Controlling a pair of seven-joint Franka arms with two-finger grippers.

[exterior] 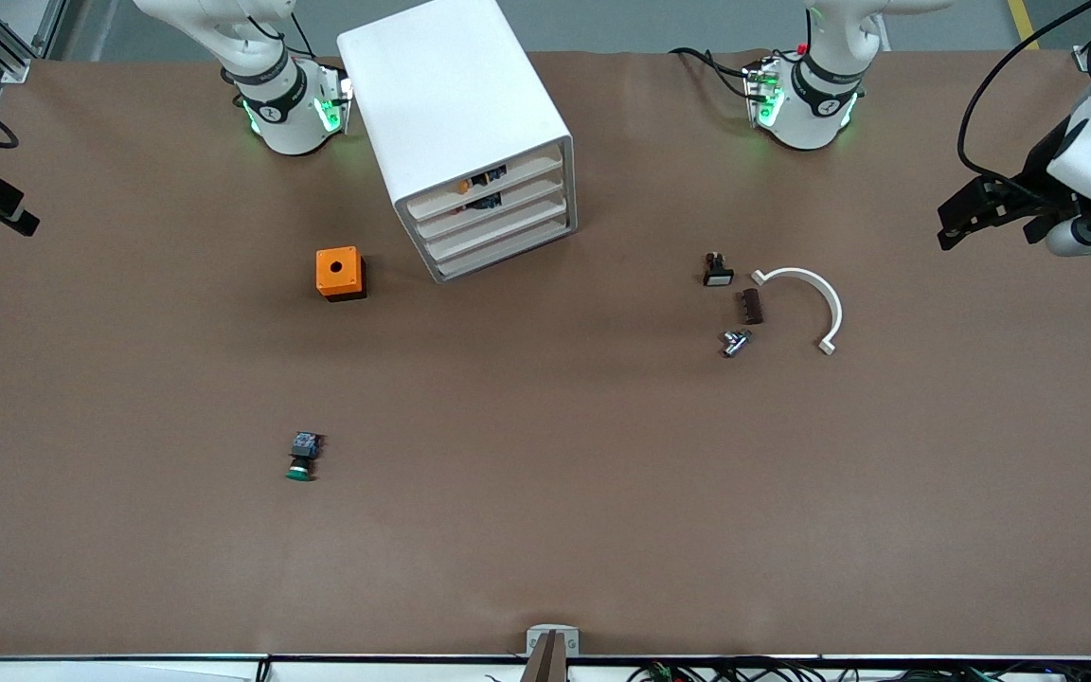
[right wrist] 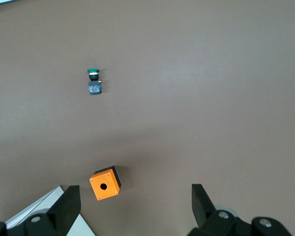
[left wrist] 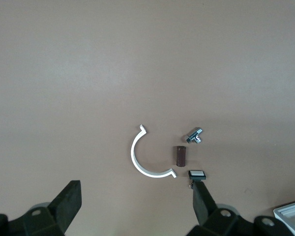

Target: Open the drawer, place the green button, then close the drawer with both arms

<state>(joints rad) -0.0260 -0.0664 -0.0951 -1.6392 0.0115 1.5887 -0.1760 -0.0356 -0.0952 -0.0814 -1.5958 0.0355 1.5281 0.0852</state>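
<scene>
Both arms waited high, jaws spread empty; the button [exterior: 303, 456] lay at the cabinet's [exterior: 456, 114] seven o'clock, drawer [exterior: 500, 230] shut.

Right gripper [right wrist: 132, 206]: at the left edge of the front view; in its own wrist view only the two fingertips show, bases cut by the frame edge. Left gripper [left wrist: 136, 206]: same in its wrist view; in the front view it sits at the frame edge over the worktop's left-arm end, finger gap not readable. Cabinet [exterior: 470, 133]: small parts inside the upper trays, too small to identify. Cabinet corner clipped in both wrist views. Button [exterior: 302, 457]: green cap, blue body, lying on its side.
</scene>
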